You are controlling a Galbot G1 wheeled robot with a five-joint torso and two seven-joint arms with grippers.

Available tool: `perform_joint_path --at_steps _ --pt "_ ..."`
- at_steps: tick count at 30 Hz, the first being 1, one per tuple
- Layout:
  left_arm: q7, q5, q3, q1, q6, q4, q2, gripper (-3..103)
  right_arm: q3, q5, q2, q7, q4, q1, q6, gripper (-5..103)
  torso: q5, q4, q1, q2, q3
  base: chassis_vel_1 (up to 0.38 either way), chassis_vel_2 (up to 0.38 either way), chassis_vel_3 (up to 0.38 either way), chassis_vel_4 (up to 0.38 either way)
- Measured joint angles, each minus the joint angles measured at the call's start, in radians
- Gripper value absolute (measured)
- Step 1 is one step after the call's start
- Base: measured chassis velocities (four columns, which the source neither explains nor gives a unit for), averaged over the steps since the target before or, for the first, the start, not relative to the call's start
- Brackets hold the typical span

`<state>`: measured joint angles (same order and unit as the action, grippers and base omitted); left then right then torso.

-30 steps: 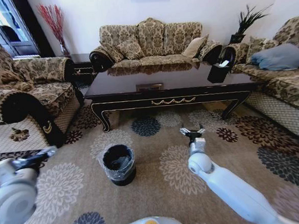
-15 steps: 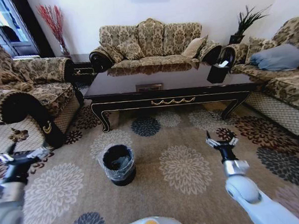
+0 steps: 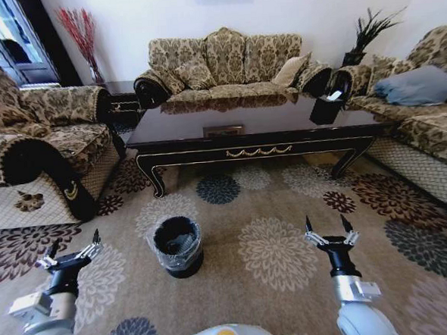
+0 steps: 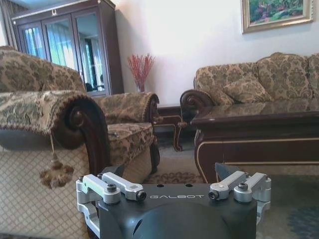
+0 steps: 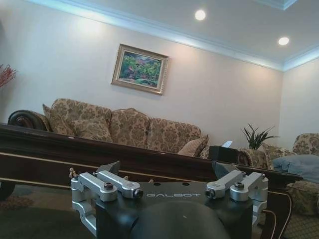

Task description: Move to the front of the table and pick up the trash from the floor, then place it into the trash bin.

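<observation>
Both the left end effector (image 3: pixel 75 248) and right end effector (image 3: pixel 324 227) hover spread and empty above the floor (image 3: pixel 234 212), flanking the trash bin (image 3: pixel 177 246) before the surface (image 3: pixel 252 131).

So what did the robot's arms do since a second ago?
The right gripper swung away from the floor's middle, out to the right and back toward the robot. The left gripper came in from the left edge. Both are open. The trash bin and table stayed put.
</observation>
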<state>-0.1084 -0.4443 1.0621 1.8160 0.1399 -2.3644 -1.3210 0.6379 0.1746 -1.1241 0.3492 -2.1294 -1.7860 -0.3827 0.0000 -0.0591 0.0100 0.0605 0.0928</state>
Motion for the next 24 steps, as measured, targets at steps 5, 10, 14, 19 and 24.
perform_joint_path --at_steps 5,10,14,19,24 --pt "-0.001 0.003 0.003 -0.005 -0.004 -0.005 -0.014 100 0.009 0.009 -0.034 -0.024 -0.004 -0.001 -0.006 100 0.0000 -0.0001 0.000 0.000 0.000 0.000 0.000 0.000 0.000" --pt "-0.002 0.027 -0.004 -0.003 -0.016 -0.012 -0.044 100 0.021 -0.001 -0.069 -0.043 -0.015 -0.012 -0.012 100 -0.0001 -0.0001 0.000 0.000 0.000 0.000 0.000 0.000 0.000" --pt "-0.002 0.041 -0.013 0.000 -0.026 -0.017 -0.068 100 0.025 -0.013 -0.091 -0.056 -0.015 -0.017 -0.022 100 -0.0001 -0.0002 0.000 0.000 0.000 0.024 -0.046 -0.035 0.045" --pt "-0.001 0.074 -0.044 0.007 -0.043 -0.013 -0.089 100 0.025 -0.015 -0.110 -0.064 -0.016 -0.016 -0.027 100 -0.0001 0.0000 0.000 0.000 0.000 0.136 -0.148 -0.145 0.157" --pt "-0.004 0.084 -0.066 0.003 -0.045 -0.007 -0.090 100 0.029 -0.017 -0.126 -0.065 -0.015 -0.019 -0.029 100 0.0002 -0.0004 0.000 0.000 0.000 0.242 -0.261 -0.222 0.245"
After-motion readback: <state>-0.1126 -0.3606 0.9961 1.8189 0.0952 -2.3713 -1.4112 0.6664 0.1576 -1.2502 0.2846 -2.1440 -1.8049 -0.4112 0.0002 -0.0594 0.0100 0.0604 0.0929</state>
